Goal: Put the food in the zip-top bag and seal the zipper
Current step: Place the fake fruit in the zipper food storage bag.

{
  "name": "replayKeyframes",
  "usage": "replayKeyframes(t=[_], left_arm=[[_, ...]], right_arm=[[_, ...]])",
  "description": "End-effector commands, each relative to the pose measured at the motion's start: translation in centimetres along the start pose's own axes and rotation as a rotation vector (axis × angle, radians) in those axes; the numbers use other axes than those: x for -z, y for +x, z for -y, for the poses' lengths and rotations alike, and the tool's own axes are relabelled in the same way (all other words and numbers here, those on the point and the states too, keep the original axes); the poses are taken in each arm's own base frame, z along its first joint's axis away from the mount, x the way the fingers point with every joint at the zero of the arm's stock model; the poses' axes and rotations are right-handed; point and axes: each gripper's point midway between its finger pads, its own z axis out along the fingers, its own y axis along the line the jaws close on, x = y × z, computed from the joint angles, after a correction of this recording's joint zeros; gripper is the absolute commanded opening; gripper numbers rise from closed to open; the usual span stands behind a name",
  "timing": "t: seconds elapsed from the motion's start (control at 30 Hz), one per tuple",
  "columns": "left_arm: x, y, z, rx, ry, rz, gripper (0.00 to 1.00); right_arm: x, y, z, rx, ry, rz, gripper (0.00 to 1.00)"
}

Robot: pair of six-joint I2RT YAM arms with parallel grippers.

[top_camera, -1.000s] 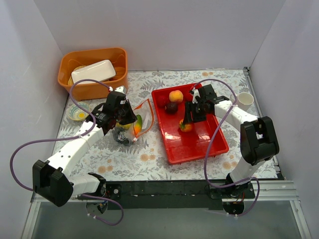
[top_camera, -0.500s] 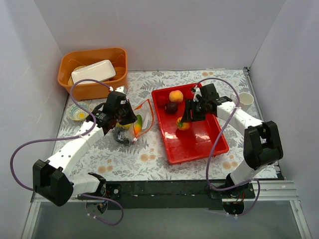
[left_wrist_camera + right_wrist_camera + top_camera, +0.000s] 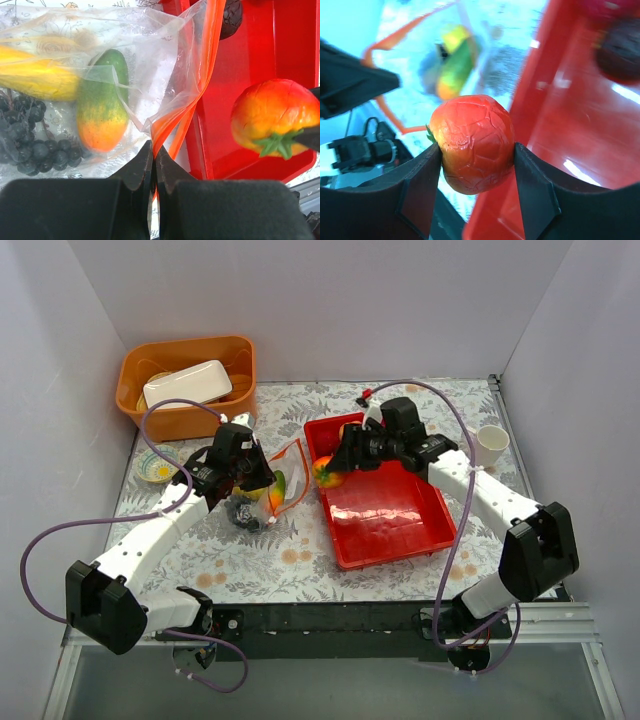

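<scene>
The clear zip-top bag [image 3: 262, 498] lies left of the red tray [image 3: 390, 520]. It holds a green-orange mango [image 3: 102, 117], a yellow piece [image 3: 37, 79] and dark grapes [image 3: 30, 147]. My left gripper [image 3: 265, 480] is shut on the bag's orange-red zipper strip [image 3: 200, 75] and holds the mouth open [image 3: 154, 150]. My right gripper [image 3: 335, 466] is shut on an orange-red fruit with a green stem [image 3: 475, 142], held above the tray's left rim beside the bag mouth; the fruit also shows in the left wrist view [image 3: 275, 117]. A dark red ball [image 3: 620, 55] lies in the tray.
An orange bin [image 3: 187, 390] with a white dish stands at the back left. A small patterned bowl [image 3: 157, 466] sits left of the bag. A white cup [image 3: 491, 443] stands right of the tray. White walls close in the table.
My right gripper has lifted the orange-red fruit off the tray floor and carried it left to the tray's left rim, near the bag mouth. The left gripper has held still.
</scene>
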Motion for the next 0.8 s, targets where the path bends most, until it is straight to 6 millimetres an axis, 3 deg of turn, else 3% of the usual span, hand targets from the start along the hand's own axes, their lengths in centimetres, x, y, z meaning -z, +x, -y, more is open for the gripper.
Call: replayKeyframes(t=[0.0, 0.2, 0.33, 0.6, 0.67, 0.77], left_arm=[[1.3, -1.0, 1.3, 0.001, 0.053, 0.035, 0.00], [1.7, -1.2, 1.6, 0.001, 0.080, 0.054, 0.00], [2.0, -1.3, 1.8, -0.002, 0.087, 0.058, 0.00], [3.3, -2.3, 2.1, 0.004, 0.096, 0.099, 0.00], [3.7, -2.8, 2.3, 0.005, 0.096, 0.114, 0.00], [4.0, -3.4, 1.9, 0.017, 0.065, 0.135, 0.00]], right_arm=[[-1.0, -2.7, -5.4, 0.057, -0.128, 0.060, 0.38], [-4.2, -1.8, -8.4, 0.086, -0.161, 0.011, 0.38], [-6.4, -1.2, -8.2, 0.083, -0.118, -0.018, 0.38], [-8.8, -1.7, -9.1, 0.140, -0.083, -0.028, 0.41], [-9.3, -1.8, -9.2, 0.143, -0.072, -0.026, 0.45], [-10.0, -1.6, -9.5, 0.151, -0.068, -0.028, 0.59]])
